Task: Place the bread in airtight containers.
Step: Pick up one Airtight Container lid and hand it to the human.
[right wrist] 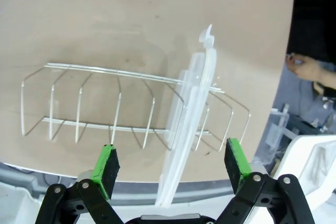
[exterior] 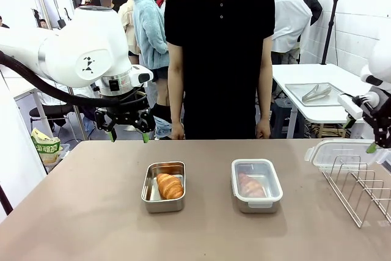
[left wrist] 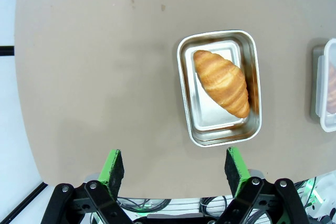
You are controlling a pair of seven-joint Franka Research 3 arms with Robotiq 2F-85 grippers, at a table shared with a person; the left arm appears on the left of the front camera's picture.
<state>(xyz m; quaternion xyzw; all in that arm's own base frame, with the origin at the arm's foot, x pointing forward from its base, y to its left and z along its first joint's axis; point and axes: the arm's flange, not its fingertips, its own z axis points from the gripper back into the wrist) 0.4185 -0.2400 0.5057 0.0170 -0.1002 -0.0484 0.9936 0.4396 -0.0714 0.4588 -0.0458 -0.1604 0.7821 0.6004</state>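
Mid-tabletop, one croissant (exterior: 169, 186) lies in the lidless tin (exterior: 164, 186); the other croissant (exterior: 251, 185) is inside the lidded tin (exterior: 256, 185) beside it. A spare lid (exterior: 338, 151) stands in the wire rack (exterior: 360, 187) near the right edge. Left hand (exterior: 127, 128) and right hand (right wrist: 171, 163) hover wide, empty.

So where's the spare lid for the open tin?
The spare lid stands in the wire rack at the table's right edge in the front view, right of the lidded tin, beneath the right tool.
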